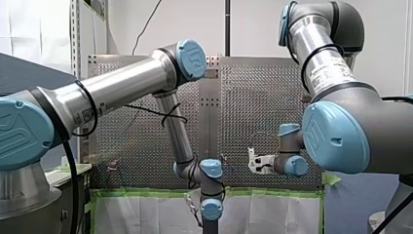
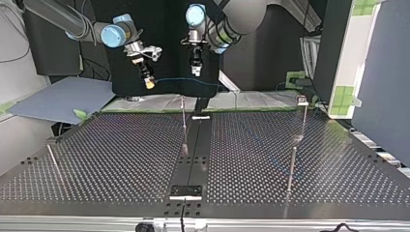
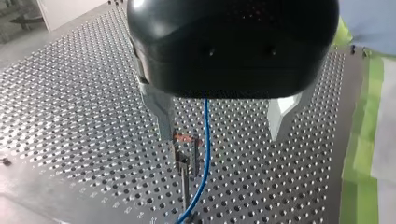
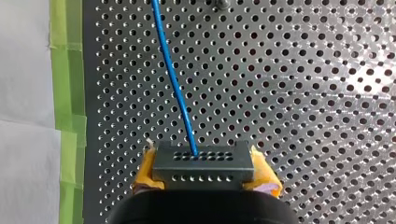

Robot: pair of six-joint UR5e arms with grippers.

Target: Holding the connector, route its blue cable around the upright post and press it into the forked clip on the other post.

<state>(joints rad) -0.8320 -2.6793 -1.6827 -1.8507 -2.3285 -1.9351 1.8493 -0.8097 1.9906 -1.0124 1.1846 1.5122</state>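
Over the perforated table (image 4: 303,70), my right hand (image 4: 204,183) clamps the connector (image 4: 203,161); my left hand (image 3: 222,133) gapes astride the blue cable (image 3: 206,144).

Dark connector (image 4: 203,163) aloft — blue cable (image 4: 176,84) plugged in.

Perforated table (image 2: 121,159), green tape (image 4: 67,93) along its edge, white sheet (image 4: 23,70) beyond; grey board (image 2: 63,99) at top view's left.

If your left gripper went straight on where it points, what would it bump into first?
Probably the forked clip, just ahead of my left gripper near one finger, with the blue cable beside it. Depth is unclear; otherwise the perforated table.
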